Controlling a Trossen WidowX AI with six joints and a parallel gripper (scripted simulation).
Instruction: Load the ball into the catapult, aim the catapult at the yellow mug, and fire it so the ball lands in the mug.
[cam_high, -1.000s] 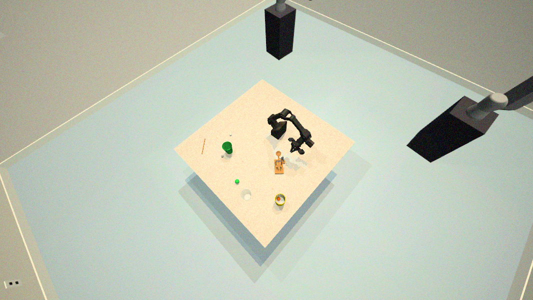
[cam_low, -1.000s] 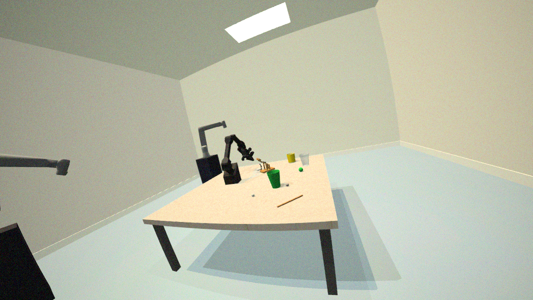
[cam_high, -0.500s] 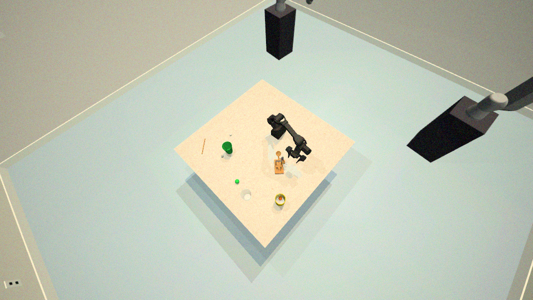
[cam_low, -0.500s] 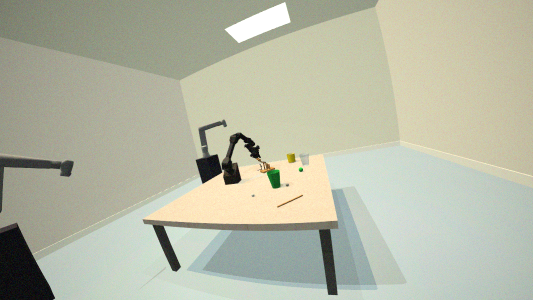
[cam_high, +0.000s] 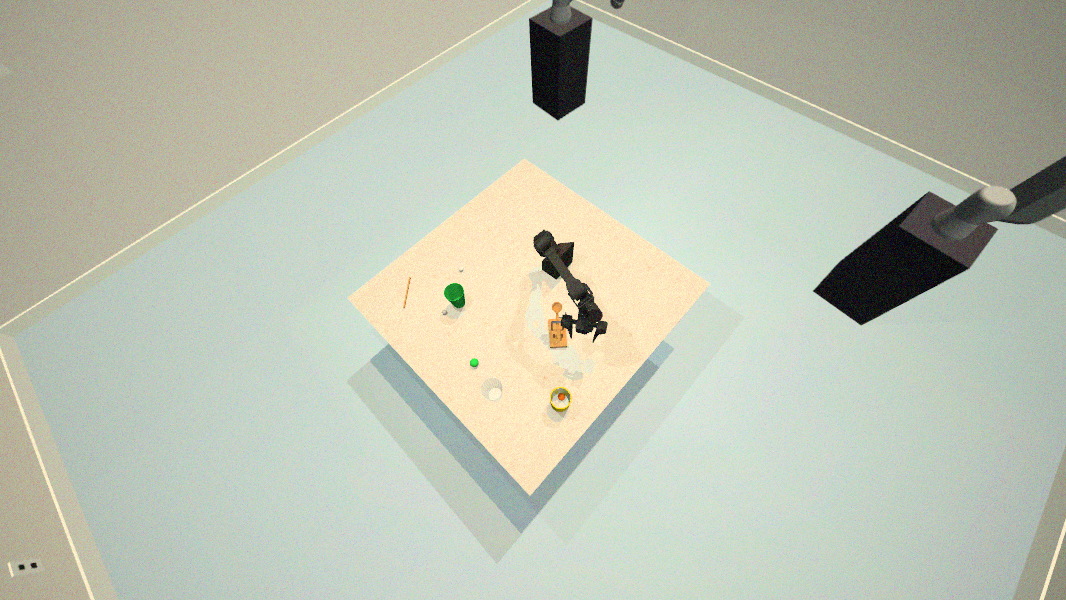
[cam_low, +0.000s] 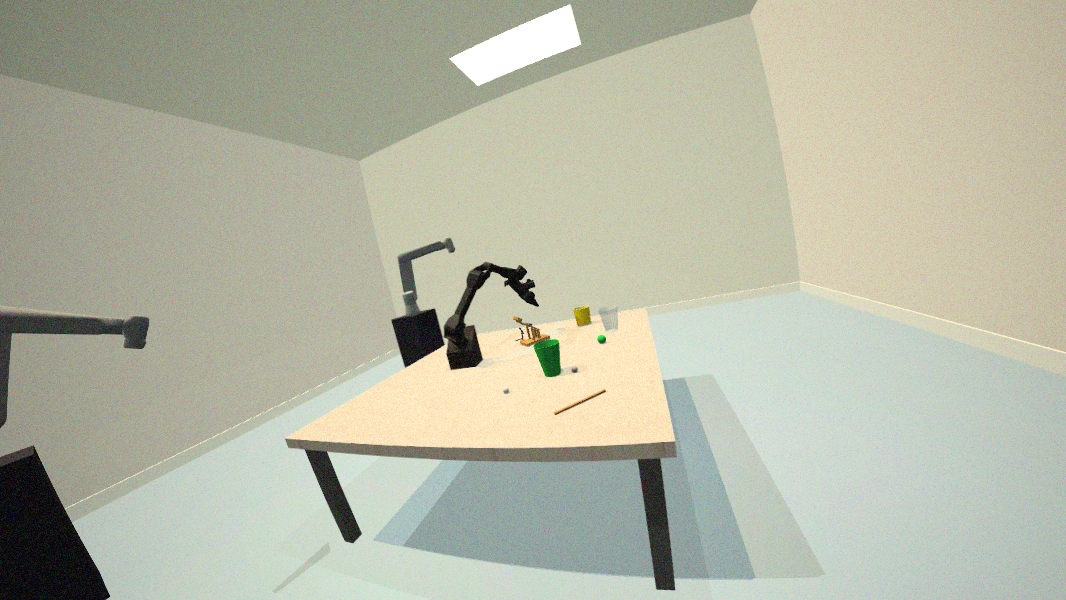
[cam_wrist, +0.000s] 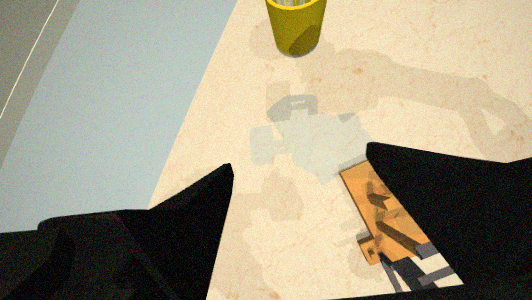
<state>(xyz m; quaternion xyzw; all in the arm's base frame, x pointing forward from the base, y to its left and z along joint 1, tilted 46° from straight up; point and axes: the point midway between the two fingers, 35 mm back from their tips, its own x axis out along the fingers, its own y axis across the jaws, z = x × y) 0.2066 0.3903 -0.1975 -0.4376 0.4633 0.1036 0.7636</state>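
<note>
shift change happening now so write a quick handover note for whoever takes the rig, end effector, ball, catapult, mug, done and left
End effector: open, nothing between its fingers, raised above the table beside the catapult.
Catapult: on the table, throwing cup without a ball.
Orange ball: inside the yellow mug, seen from the top view.
Done: the ball is in the mug, as the task wants.
Left: nothing that I can see; probably just move the arm clear without knocking the mug.
</note>
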